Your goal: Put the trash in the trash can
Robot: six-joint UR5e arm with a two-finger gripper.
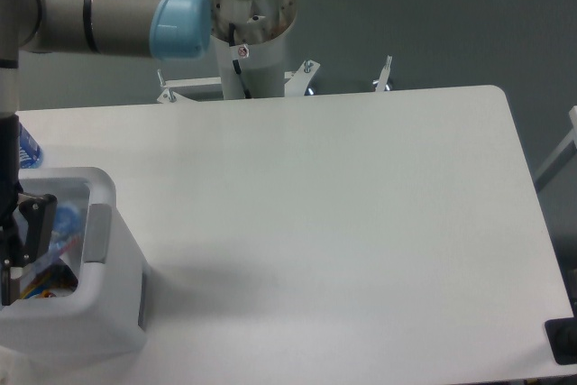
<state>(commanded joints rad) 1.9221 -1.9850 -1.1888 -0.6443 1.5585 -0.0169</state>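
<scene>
**You:** Where is the gripper against the trash can?

**Me:** The gripper [18, 241] is high above the table, not down in the trash can [99, 313], its fingers out of view past the picture's left edge. You can see 1 dark part of the arm showing across the rim.

**You:** Are the jaws released or clenched?

**Me:** I cannot tell. Both fingers are lost past the edge, so the gap between them is not readable.

**You:** And the trash?

**Me:** Inside the trash can, you have a bluish translucent thing [65, 223] and some yellow and dark scraps lower down. Whether that is the wad or the slim bottle is too blurred to say.

**You:** What else is near the trash can?

**Me:** Just behind it, at the left edge, a blue-capped bottle [30, 149] pokes into view. The white table [343, 223] stretches away to the bin's right. Above the bin, the arm's grey link with a light-blue joint cap [180, 22] crosses toward the base post [245, 51] beyond the table's far edge.
</scene>
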